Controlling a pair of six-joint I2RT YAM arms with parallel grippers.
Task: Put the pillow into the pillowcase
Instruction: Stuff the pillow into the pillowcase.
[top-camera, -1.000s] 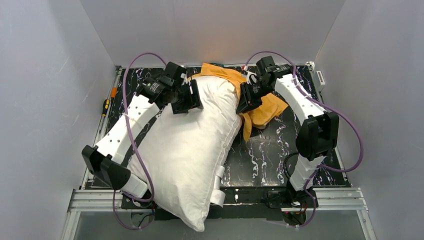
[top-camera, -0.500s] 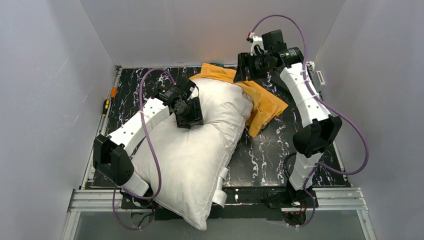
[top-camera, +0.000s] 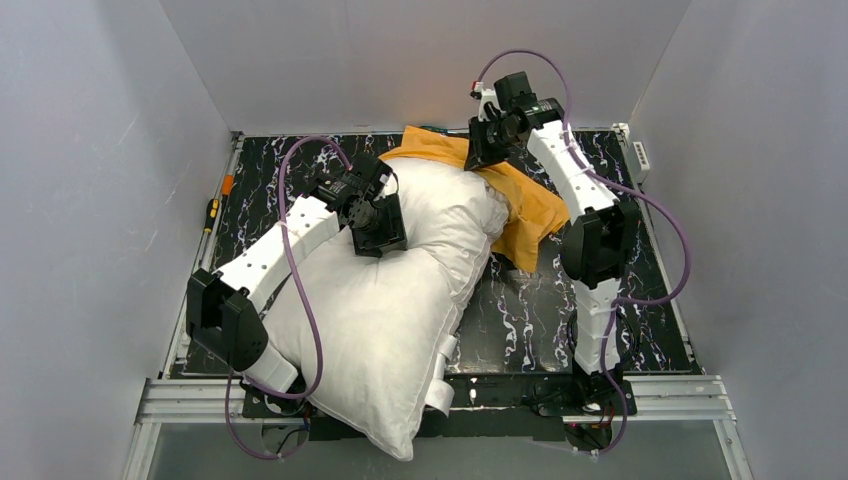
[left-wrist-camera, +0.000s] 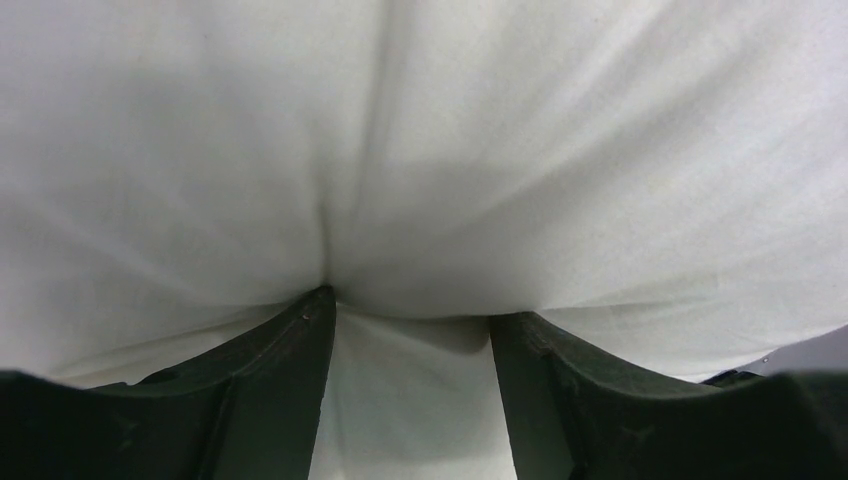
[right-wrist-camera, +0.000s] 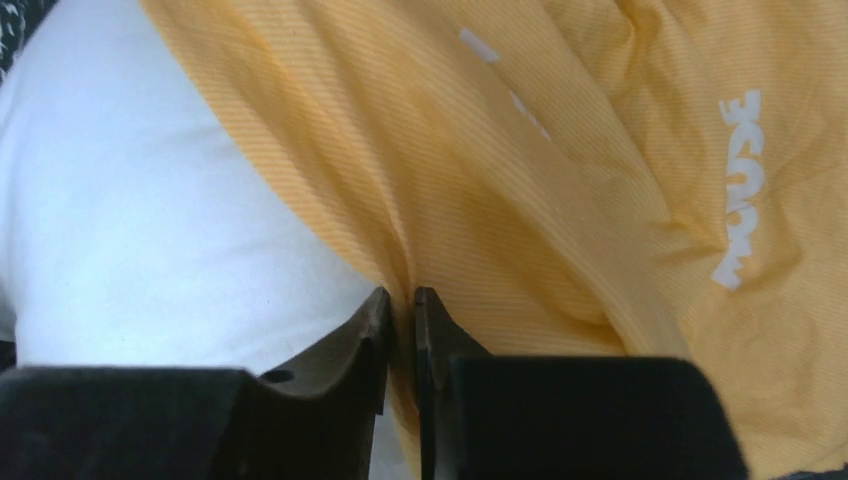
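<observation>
A black table (top-camera: 530, 310) veined with white stands inside pale grey walls (top-camera: 100, 150), with a metal rail (top-camera: 680, 395) along its near edge. The pillow (top-camera: 390, 300) lies slantwise across the table. It is plump, off-white and softly creased, and its near end hangs past the rail. To the pillow's left, at the table's edge, lies a screwdriver (top-camera: 212, 212). A white power strip (top-camera: 641, 153) sits far off to the pillow's right by the wall. The pillowcase (top-camera: 530, 205) is bright orange and rumpled. It lies at the pillow's far right corner, draped over that corner and trailing down the pillow's right side onto the table. The right wrist view shows white lettering (right-wrist-camera: 745, 190) on it, turned sideways, of which only "MOUSE" can be read. Where the case opens cannot be made out, and the pillow's far corner is hidden beneath the orange cloth. The left gripper (left-wrist-camera: 410, 305) is on the pillow's far half, its fingers spread and their tips sunk into the soft white fabric, which bulges above them and fills the gap. The right gripper (right-wrist-camera: 401, 295) hangs over the pillow's far corner. Its fingers are pressed almost together, pinching a fold of the pillowcase right at the line where orange meets white.
</observation>
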